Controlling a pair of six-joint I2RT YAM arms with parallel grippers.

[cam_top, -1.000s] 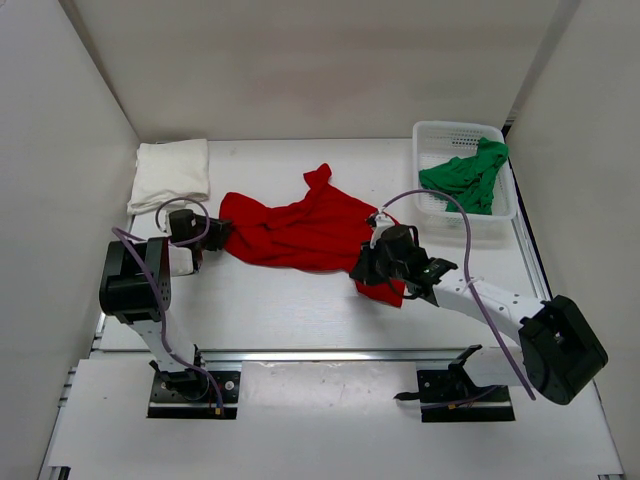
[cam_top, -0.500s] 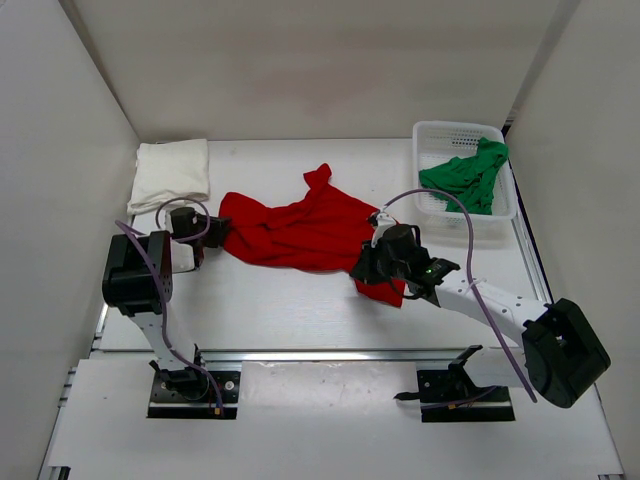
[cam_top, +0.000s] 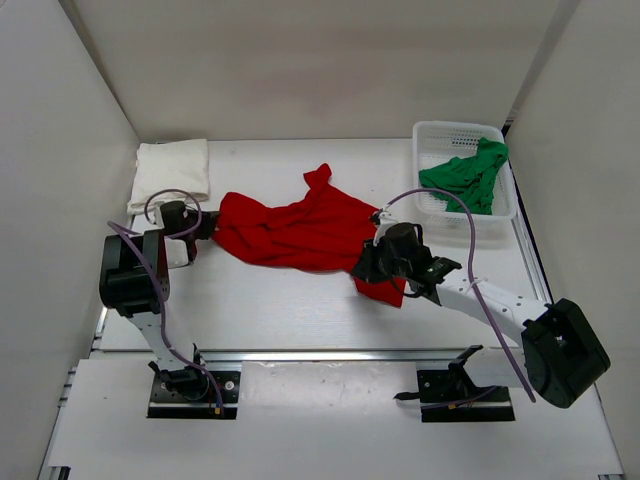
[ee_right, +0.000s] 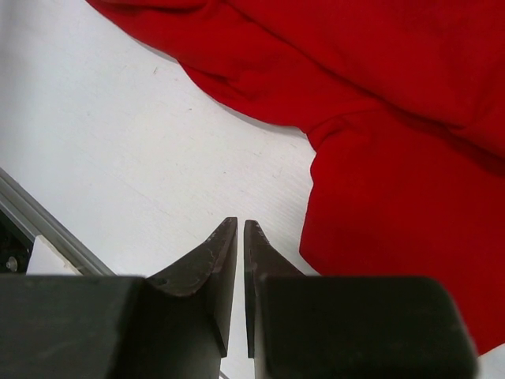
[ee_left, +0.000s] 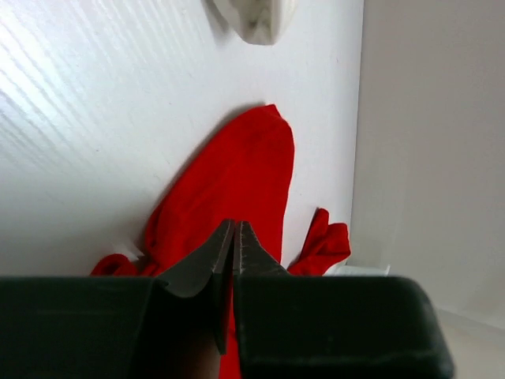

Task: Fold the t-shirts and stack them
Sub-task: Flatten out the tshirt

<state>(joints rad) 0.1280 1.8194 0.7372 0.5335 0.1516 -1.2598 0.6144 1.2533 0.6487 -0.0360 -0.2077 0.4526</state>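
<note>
Left gripper (ee_left: 235, 225) jaws are pinched on the left edge of the red t-shirt (cam_top: 300, 230), which lies crumpled in the middle of the table (cam_top: 270, 300). Right gripper (ee_right: 240, 225) jaws are nearly touching with nothing between them, over bare table just beside the shirt's near-right hem. Cream-white t-shirt (cam_top: 172, 172) sits folded at far left; green t-shirt (cam_top: 465, 178) is bunched in the mesh basket (cam_top: 440, 132) at far right.

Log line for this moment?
left gripper: shut on red t-shirt | right gripper: shut beside it | cream t-shirt: folded | green t-shirt: in basket
</note>
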